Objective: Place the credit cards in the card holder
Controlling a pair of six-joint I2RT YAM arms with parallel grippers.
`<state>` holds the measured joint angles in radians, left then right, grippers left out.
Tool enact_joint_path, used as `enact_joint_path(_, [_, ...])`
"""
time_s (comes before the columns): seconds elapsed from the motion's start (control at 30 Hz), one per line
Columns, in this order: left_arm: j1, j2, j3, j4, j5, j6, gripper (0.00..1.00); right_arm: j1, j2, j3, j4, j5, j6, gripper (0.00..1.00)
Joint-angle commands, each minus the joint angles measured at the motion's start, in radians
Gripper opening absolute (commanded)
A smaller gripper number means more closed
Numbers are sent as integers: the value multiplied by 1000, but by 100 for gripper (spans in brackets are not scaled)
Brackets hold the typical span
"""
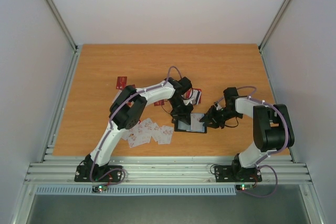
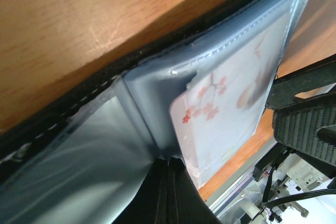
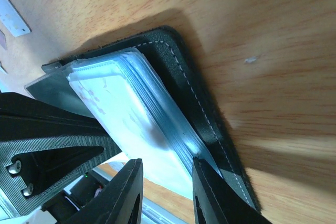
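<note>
The black card holder (image 1: 190, 124) lies open on the table, its pale bluish sleeves (image 2: 157, 98) facing up. A white credit card with red blossoms (image 2: 226, 114) sits partly inside one sleeve. My left gripper (image 2: 169, 165) is shut, with its tips pressing down at the sleeves' fold. My right gripper (image 3: 167, 174) is at the holder's right edge, its jaws astride the stack of sleeves (image 3: 157, 114) and partly open. More credit cards lie loose: white ones (image 1: 149, 132) near the left arm, a red one (image 1: 121, 82) farther back, and some (image 1: 196, 95) behind the holder.
The wooden table (image 1: 236, 72) is walled by grey panels left and right. A metal rail (image 1: 168, 170) runs along the near edge, where both arm bases are bolted. The two grippers sit very close together over the holder.
</note>
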<state>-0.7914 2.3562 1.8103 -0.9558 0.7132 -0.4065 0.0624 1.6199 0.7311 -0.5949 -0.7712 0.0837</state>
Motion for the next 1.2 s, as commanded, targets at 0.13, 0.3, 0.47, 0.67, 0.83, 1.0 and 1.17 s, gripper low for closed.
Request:
enact_joint_path(0.13, [-12,55,32,-85,-94,27,0,14,-12,8,-30,69,-37,28])
enact_joint_path(0.3, [-20,81,65,-126,-121,38,0,48,-3,10,-11,71,-34,28])
enact_joint_path(0.47, [-32,110,99,-158,-129,48,0,83,5,25,4,59,-28,28])
enact_joint_path(0.67, [-39,131,126,-182,-135,57,0,94,-8,50,-27,72,-43,28])
enact_joint_path(0.83, [-39,127,123,-180,-136,53,0,96,-33,89,-119,140,-67,28])
enact_joint_path(1.0, [-39,121,119,-170,-138,43,0,97,-78,119,-194,153,-113,28])
enact_joint_path(1.17, [-39,120,122,-159,-135,31,0,112,-83,137,-202,133,-104,28])
